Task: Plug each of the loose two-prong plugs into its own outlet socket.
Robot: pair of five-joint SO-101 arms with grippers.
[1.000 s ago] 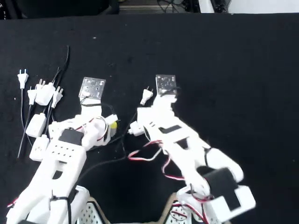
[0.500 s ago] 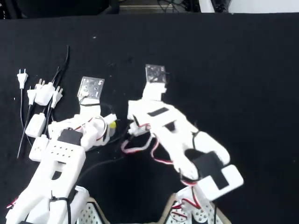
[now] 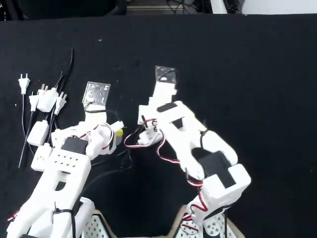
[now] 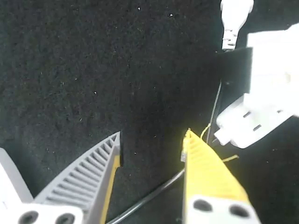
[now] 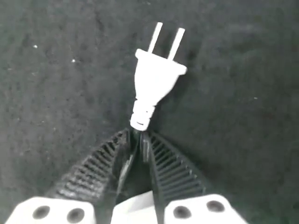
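The right gripper [image 5: 137, 135] pinches the white two-prong plastic plug [image 5: 156, 79] by its tail, so its prongs lead toward bare black cloth at twelve o'clock; the left gripper [image 4: 152, 135] hangs spread, empty.

Plug [image 5: 156, 81] tail sits betw. right claw [image 5: 136, 135] tips.

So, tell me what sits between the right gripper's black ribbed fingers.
The tail of the white two-prong plug, pinched in the right gripper. Anything behind that tail is covered by the fingers.
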